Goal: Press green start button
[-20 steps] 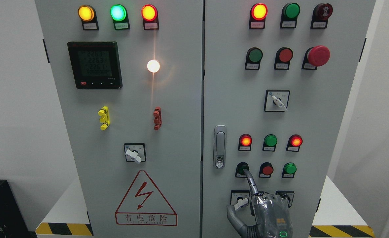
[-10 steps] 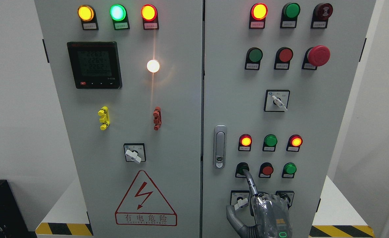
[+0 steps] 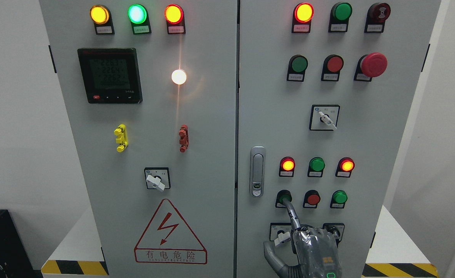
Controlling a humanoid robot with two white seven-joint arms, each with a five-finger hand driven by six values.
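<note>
Head view: the lower right door panel carries 3 lit-style indicators above 3 push buttons, 2 green and 1 red. The right hand (image 3: 314, 251) points 1 extended index finger (image 3: 291, 211) up-left, its tip on the leftmost green start button (image 3: 284, 196); the other fingers are curled.

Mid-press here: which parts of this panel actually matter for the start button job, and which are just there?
In the job:
- green button, bottom row, leftmost
- right hand, one of its fingers extended up to that button

Just there:
- red button and another green one beside it
- emergency stop
- door handle
- meter
- warning triangle
</note>
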